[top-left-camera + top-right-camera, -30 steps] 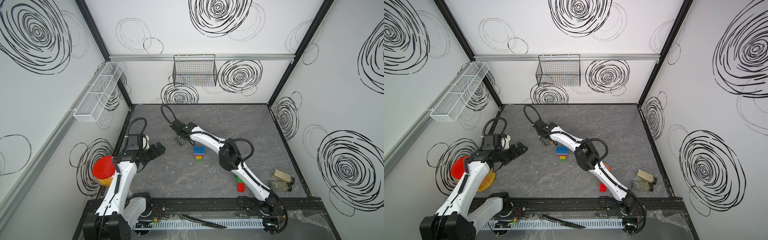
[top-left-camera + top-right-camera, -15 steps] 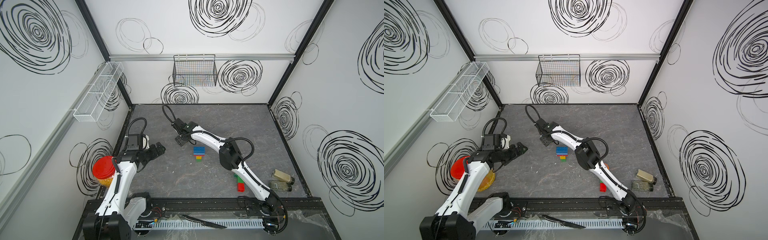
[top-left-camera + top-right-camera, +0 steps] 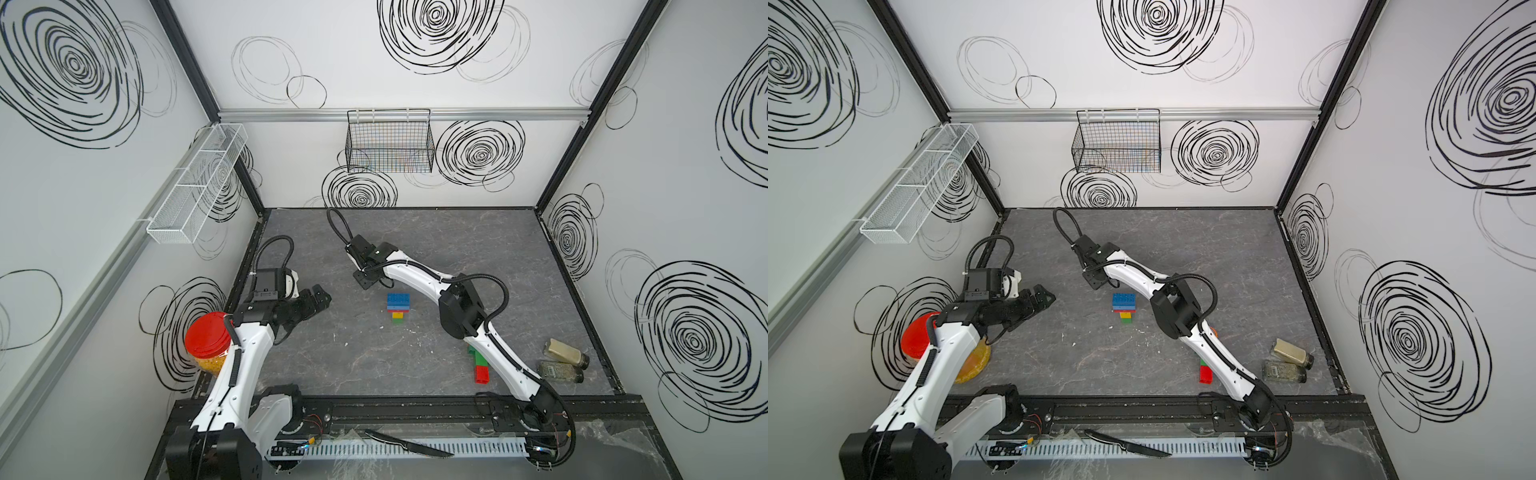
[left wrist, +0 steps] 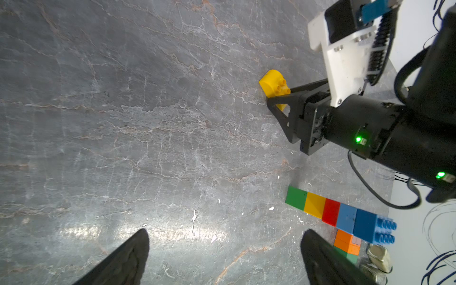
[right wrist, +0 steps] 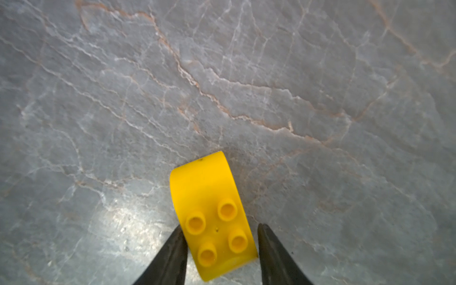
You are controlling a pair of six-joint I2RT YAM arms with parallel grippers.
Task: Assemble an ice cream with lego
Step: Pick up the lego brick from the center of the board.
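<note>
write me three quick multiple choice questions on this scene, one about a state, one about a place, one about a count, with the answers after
1. The left end effector is:
A. open and empty
B. shut with nothing in it
C. shut on something

2. The yellow rounded piece sits:
A. between the fingers of the left end effector
B. clear of both end effectors
C. between the fingers of the right end effector

3. Studs showing on the yellow rounded piece:
A. two
B. four
C. six

Answers:
1. A: the left wrist view shows its fingers spread wide with only bare table between them.
2. C: the right wrist view shows a dark finger close at each side of the piece.
3. B: four round studs show on it in the right wrist view.
</note>
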